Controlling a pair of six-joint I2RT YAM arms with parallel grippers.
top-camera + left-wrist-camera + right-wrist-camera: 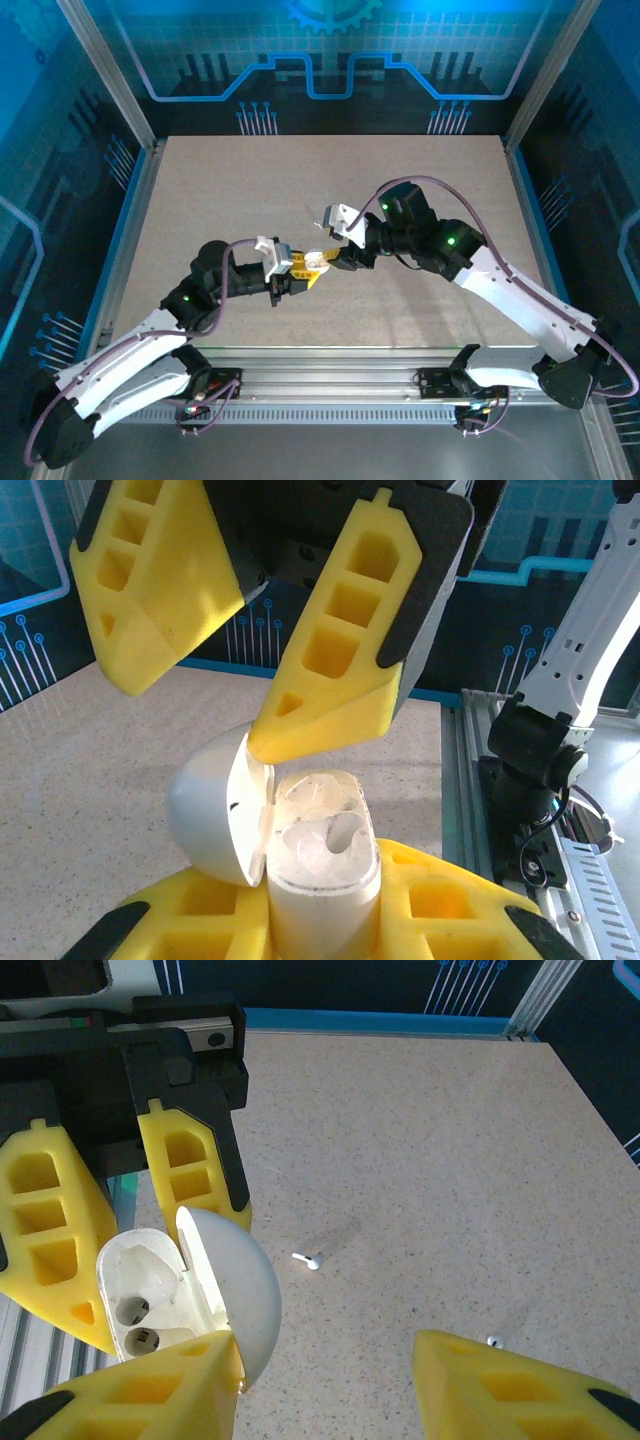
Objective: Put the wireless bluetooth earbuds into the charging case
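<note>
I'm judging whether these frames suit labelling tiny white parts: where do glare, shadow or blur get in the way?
Left wrist view: the charging case is sharp, but its open wells wash out white. Right wrist view: the lid glares along its inner rim; an earbud on the table is crisp, faintly shadowed. Top external view: even light, the case a mere speck.

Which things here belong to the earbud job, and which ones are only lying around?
Belong to the job:
- charging case, lid open, held in the left gripper
- one earbud and a second earbud, loose on the table
- right gripper, open, beside the lid

Not part of it:
- metal rail at the table's near edge
- the arms' cables
</note>
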